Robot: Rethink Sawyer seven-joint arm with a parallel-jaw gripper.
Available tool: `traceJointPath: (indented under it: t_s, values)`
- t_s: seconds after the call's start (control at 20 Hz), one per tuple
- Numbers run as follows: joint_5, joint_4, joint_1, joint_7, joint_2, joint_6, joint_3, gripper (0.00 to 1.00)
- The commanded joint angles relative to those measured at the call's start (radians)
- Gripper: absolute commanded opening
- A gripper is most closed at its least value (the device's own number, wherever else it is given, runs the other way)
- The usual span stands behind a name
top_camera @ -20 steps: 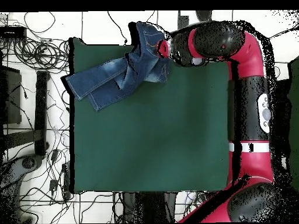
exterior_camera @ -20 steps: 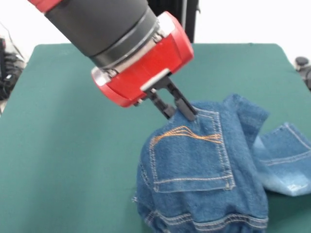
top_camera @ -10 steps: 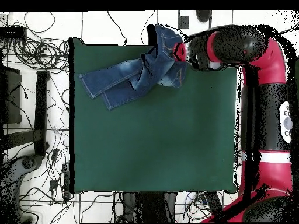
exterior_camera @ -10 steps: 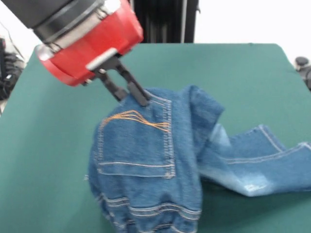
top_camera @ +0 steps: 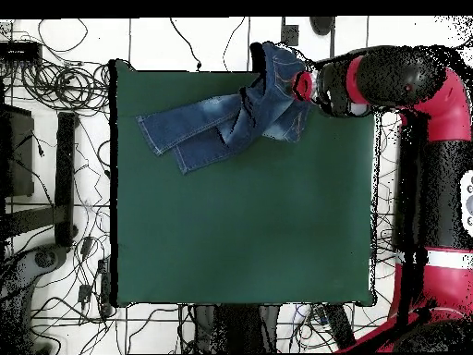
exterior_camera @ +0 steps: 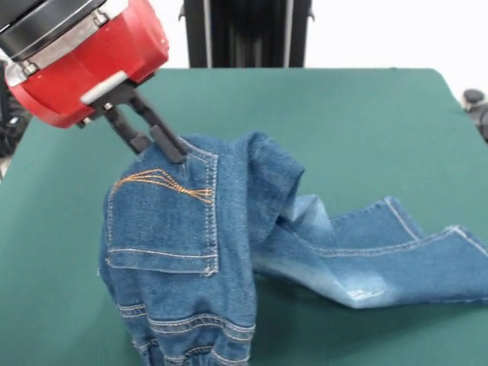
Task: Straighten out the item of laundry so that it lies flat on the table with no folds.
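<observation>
**Jeans held up by the seat, legs trailing on the table**

The gripper has its two black fingers closed together on the upper edge of the back pocket of the jeans, pinching the denim between them. The seat of the jeans hangs below the fingers as a bunched, upright mound, with the pocket's orange stitching just under the fingertips and the gathered waistband at the bottom of the mound. From the mound the two legs run away from the gripper and lie low on the green table, one partly over the other, with a faded whitish patch where they leave the seat.

In the overhead view the jeans lie along one long edge of the table, the lifted seat reaching past that edge beside the gripper, which is near a table corner. The leg cuffs point toward the opposite corner on the same edge and stop short of it. Away from that edge, the whole green surface beyond the jeans is open. Cables lie on the floor off the side nearest the cuffs.
</observation>
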Motion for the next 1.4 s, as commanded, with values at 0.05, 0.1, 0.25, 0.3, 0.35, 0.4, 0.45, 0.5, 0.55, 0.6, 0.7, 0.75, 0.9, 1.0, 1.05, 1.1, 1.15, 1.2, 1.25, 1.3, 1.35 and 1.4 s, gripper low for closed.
traceJointPath:
  t_s: [0.05, 0.1, 0.25, 0.3, 0.35, 0.4, 0.45, 0.5, 0.55, 0.6, 0.7, 0.75, 0.9, 1.0, 1.05, 1.1, 1.15, 1.2, 1.25, 1.3, 1.35, 1.4]
  values:
    - [0.050, 0.144, 0.020, 0.081, -0.052, -0.088, -0.092, 1.00]
    - [0.046, 0.145, 0.026, 0.099, -0.059, -0.085, -0.102, 1.00]
    - [0.044, 0.163, 0.044, 0.189, -0.088, -0.078, -0.140, 1.00]
    - [0.048, 0.176, 0.050, 0.240, -0.101, -0.090, -0.156, 1.00]
    - [0.051, 0.184, 0.058, 0.274, -0.114, -0.105, -0.166, 1.00]
    - [0.049, 0.182, 0.071, 0.295, -0.121, -0.117, -0.178, 1.00]
    - [0.051, 0.175, 0.084, 0.305, -0.127, -0.127, -0.185, 1.00]
    - [0.050, 0.158, 0.101, 0.315, -0.127, -0.128, -0.194, 1.00]
    - [0.047, 0.140, 0.118, 0.318, -0.128, -0.131, -0.203, 1.00]
    - [0.047, 0.117, 0.136, 0.322, -0.125, -0.128, -0.211, 1.00]
    - [0.042, 0.074, 0.171, 0.336, -0.128, -0.137, -0.232, 1.00]
    - [0.037, 0.043, 0.193, 0.343, -0.129, -0.130, -0.245, 1.00]
    - [0.024, -0.048, 0.256, 0.386, -0.125, -0.143, -0.281, 1.00]
    - [0.013, -0.110, 0.302, 0.429, -0.122, -0.145, -0.314, 1.00]
    - [0.010, -0.134, 0.323, 0.453, -0.119, -0.156, -0.328, 1.00]
    - [0.006, -0.177, 0.346, 0.469, -0.107, -0.151, -0.337, 1.00]
    - [0.005, -0.202, 0.362, 0.486, -0.097, -0.156, -0.345, 1.00]
    - [0.004, -0.228, 0.379, 0.502, -0.087, -0.160, -0.353, 1.00]
    - [0.002, -0.254, 0.395, 0.519, -0.077, -0.164, -0.362, 1.00]
    - [0.003, -0.256, 0.403, 0.538, -0.077, -0.179, -0.374, 1.00]
    - [0.004, -0.258, 0.411, 0.557, -0.078, -0.193, -0.385, 1.00]
    - [0.004, -0.260, 0.418, 0.575, -0.078, -0.207, -0.397, 1.00]
